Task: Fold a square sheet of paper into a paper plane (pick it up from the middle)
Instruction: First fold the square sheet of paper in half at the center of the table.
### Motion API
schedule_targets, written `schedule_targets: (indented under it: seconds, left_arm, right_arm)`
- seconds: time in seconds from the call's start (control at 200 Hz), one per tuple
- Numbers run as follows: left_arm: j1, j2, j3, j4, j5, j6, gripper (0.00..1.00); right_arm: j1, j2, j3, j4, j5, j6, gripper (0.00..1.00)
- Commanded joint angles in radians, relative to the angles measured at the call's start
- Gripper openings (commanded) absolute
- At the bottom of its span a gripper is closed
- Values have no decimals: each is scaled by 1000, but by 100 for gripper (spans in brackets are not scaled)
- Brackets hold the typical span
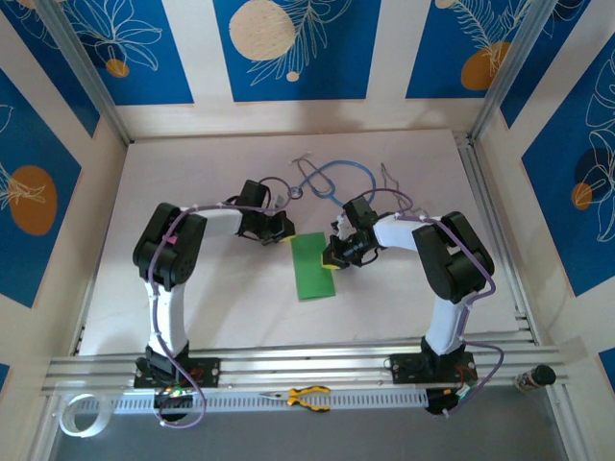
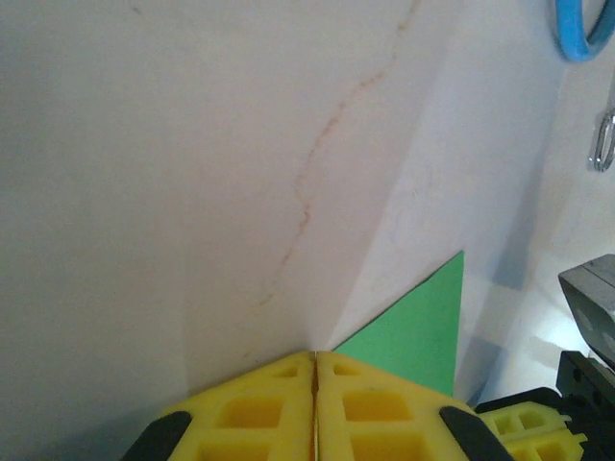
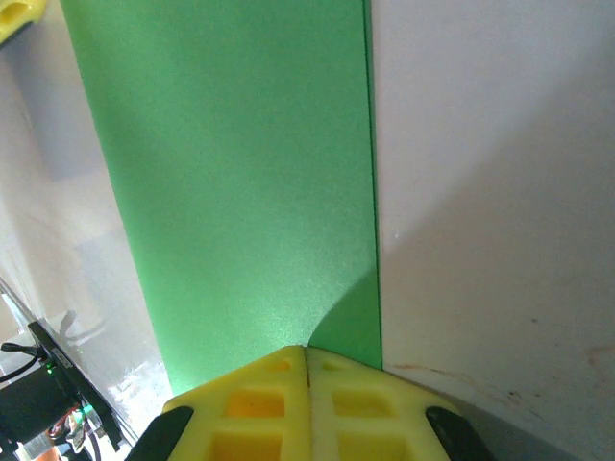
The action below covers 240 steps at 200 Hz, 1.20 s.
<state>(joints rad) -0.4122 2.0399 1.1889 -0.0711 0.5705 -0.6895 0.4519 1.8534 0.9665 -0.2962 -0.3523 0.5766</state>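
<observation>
The green paper [image 1: 312,266] lies flat mid-table as a narrow rectangle, about half as wide as it is long. My right gripper [image 1: 334,257] is shut, its yellow fingertips resting on the paper's right long edge. In the right wrist view the shut tips [image 3: 307,351] touch the green sheet [image 3: 231,173], with nothing seen between them. My left gripper [image 1: 284,230] is shut just beyond the paper's far left corner. The left wrist view shows its closed tips [image 2: 315,357] over bare table, next to that green corner [image 2: 418,331]. No paper plane shape is present.
A blue stethoscope [image 1: 327,179] loops on the table behind both grippers, its tube [image 2: 575,29] in the left wrist view. Yellow-handled pliers [image 1: 307,396] lie on the front rail. A tape roll [image 1: 77,413] sits at the front left. Patterned walls enclose the table.
</observation>
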Motion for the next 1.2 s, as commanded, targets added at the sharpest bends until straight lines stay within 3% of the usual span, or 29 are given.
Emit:
schedule_targets:
  seconds: [0.0, 0.44, 0.64, 0.905, 1.08, 1.196]
  left_arm:
    - [29, 3, 23, -59, -71, -7, 10]
    - [11, -221, -58, -27, -31, -38, 11]
    - [-21, -256, -110, -25, 2, -16, 10]
    - [-55, -257, -147, 7, 36, -4, 10]
    - [-81, -208, -111, 16, 55, 0, 11]
    - [-92, -167, -84, 16, 56, 4, 10]
  right_arm:
    - [-10, 72, -64, -116, 189, -12, 0]
    - [1, 51, 30, -148, 142, -24, 0]
    - [5, -22, 39, -119, 83, -34, 2]
    - [8, -205, 2, -76, 28, -14, 16]
    - [7, -351, -106, -40, 31, 87, 37]
    - [8, -421, -185, -5, 0, 175, 39]
